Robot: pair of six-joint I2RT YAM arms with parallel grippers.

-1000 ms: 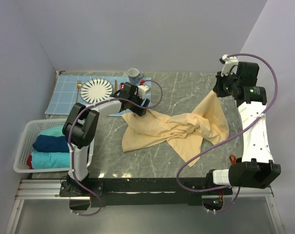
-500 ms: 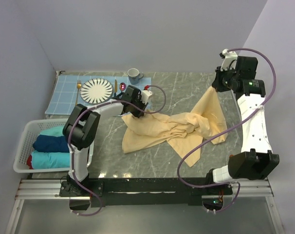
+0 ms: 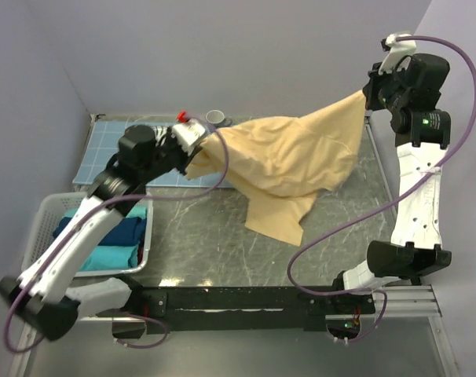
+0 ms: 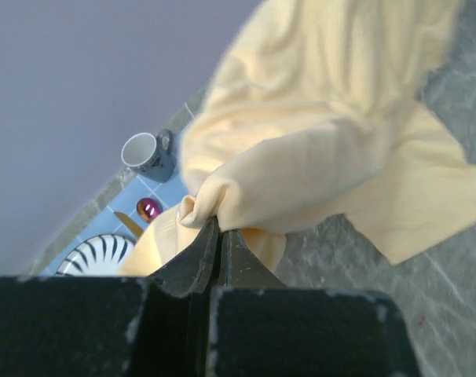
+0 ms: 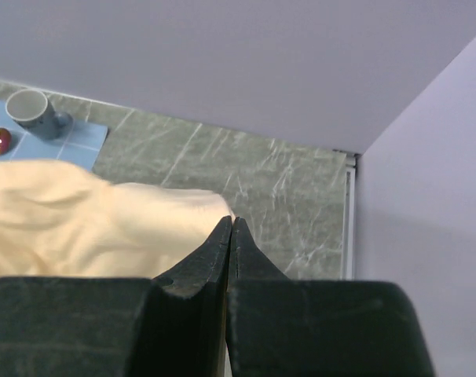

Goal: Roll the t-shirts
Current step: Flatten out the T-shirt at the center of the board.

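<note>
Cloth spread in the air between two robot arms: a pale yellow t-shirt (image 3: 289, 161) is held up by two of its edges. One edge is pinched in the clenched left end effector (image 3: 197, 144), raised over the far left of the table (image 3: 199, 236). The opposite edge is pinched in the clenched right end effector (image 3: 370, 93), raised higher at the far right corner. The shirt's long axis is thus stretched left to right, sloping upward toward the right arm. Its loose lower part is draped toward the near side, the tip apparently resting on the table. One arm is placed at each end, so neither is nearer.

A mug (image 3: 216, 117) and a blue placemat (image 3: 104, 133) are seen behind the left end effector. A basket (image 3: 45, 216) holding rolled cloths (image 3: 116, 255) is set at the left edge, apart from the shirt.
</note>
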